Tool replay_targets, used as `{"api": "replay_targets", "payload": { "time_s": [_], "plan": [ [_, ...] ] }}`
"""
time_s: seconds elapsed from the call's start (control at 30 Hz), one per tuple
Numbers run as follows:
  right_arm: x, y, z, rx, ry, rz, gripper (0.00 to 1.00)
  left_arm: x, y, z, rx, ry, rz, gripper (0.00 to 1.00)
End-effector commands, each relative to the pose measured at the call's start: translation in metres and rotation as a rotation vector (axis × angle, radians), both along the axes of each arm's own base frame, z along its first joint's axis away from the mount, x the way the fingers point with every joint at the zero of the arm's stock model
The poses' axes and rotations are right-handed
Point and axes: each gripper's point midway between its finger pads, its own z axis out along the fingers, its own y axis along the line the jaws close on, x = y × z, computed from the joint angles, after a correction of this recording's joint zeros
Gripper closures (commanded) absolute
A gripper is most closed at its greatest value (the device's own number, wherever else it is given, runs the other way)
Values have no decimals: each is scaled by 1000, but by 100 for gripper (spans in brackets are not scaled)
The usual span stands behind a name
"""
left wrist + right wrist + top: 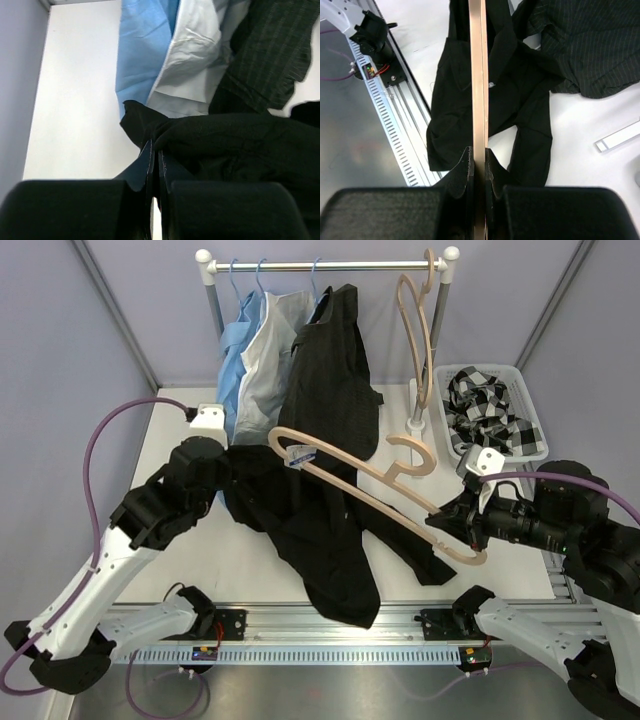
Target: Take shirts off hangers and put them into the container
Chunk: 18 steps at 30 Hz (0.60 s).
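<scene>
The black shirt [320,540] lies spread on the table [250,575], with a wooden hanger [370,490] held in the air above it from 10 o'clock to 4 o'clock. The right gripper [445,523] clamps the hanger's 4 o'clock end, its fingers pressed tight against both faces of the wood. The left gripper [232,465] sits at the shirt's 9 o'clock edge, pinched fully together on a bunched fold of the black cloth. At 12 o'clock the rack [330,264] holds a light blue shirt [237,350], a white shirt [265,360], a dark grey shirt [335,360] and a bare second hanger [415,340]. At 2 o'clock the basket [478,367] holds the checked shirt [490,405].
</scene>
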Motion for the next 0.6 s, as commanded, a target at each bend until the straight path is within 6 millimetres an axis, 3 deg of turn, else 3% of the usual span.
{"api": "replay_targets", "payload": {
  "time_s": [0.0, 0.1, 0.13, 0.23, 0.27, 0.33, 0.37, 0.43, 0.47, 0.5, 0.53, 0.57],
  "plan": [
    [12, -3, 40, 115, -119, -81, 100, -12, -9, 8, -57, -18, -104, 100],
    [16, -2, 77, 239, -206, -115, 100, -24, -6, -22, -47, 44, -117, 100],
    [13, 1, 88, 279, -220, -97, 100, -27, -5, -40, -40, 85, -104, 100],
    [-5, 19, 114, 378, -244, 48, 100, -34, -10, -61, -76, 145, -112, 100],
    [-9, 27, 122, 409, -250, 98, 100, -35, -16, -60, -106, 152, -129, 100],
    [1, 48, 109, 398, -142, 151, 100, -31, -24, -54, -130, 148, -143, 100],
    [8, 62, 94, 366, -72, 187, 100, -29, -29, -41, -151, 125, -160, 100],
    [4, 78, 78, 378, 55, 259, 100, -24, -34, -29, -156, 106, -178, 100],
    [9, 88, 97, 465, 9, 285, 100, -24, -39, -22, -169, 98, -200, 100],
    [12, 101, 76, 498, 157, 300, 100, -24, -43, -7, -196, 71, -221, 100],
    [-2, 108, 75, 522, 204, 417, 100, -24, -47, 2, -219, 56, -240, 100],
    [3, 116, 81, 564, 199, 442, 100, -28, -55, 9, -249, 53, -285, 100]
  ]
}}
